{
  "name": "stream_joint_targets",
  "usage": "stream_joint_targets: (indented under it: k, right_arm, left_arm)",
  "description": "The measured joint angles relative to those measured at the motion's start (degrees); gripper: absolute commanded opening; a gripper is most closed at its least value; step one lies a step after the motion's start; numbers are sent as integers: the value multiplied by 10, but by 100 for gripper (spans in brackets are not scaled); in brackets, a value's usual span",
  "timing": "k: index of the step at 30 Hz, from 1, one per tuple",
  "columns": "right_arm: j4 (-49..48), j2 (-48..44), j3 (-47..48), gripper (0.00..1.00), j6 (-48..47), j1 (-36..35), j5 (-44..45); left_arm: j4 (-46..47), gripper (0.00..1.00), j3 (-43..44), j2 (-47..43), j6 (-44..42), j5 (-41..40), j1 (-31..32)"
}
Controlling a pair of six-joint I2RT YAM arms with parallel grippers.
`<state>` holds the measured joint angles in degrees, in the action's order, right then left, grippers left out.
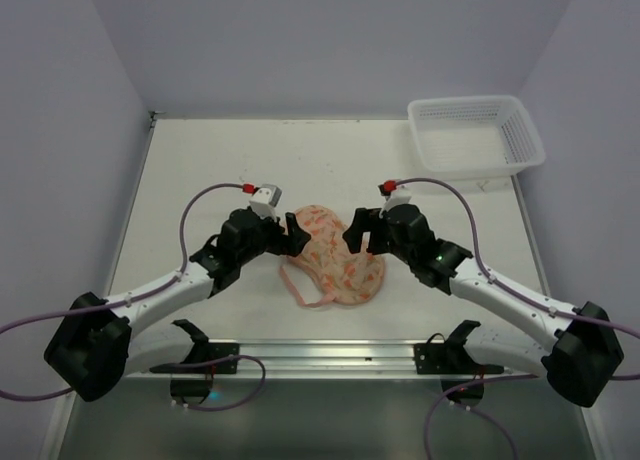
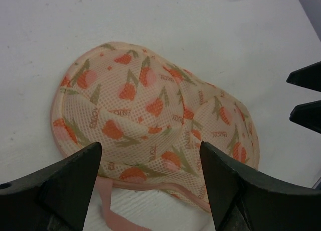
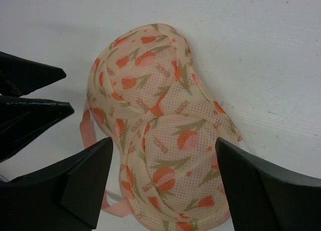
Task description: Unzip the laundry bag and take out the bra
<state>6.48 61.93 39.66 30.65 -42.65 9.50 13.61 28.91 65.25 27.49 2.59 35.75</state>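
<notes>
laundry bag (image 1: 338,260): domed peach mesh, orange tulip print | left tool (image 1: 298,234), right tool (image 1: 352,231): wide open, holding nothing

Looked like a robotics lab test cell, not a home. White table (image 1: 250,160) was boxed in by plain pale walls (image 1: 330,40). Left arm (image 1: 160,290) and right arm (image 1: 510,295) sat bolted to a metal rail (image 1: 320,355), purple cables (image 1: 200,205) looping loose.
</notes>
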Motion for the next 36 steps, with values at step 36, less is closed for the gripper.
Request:
stream_joint_targets:
  k: [36]
  right_arm:
    - [-39,9,-38,68,31,39,-16]
  left_arm:
    - [-53,83,260,250,-18,54,-89]
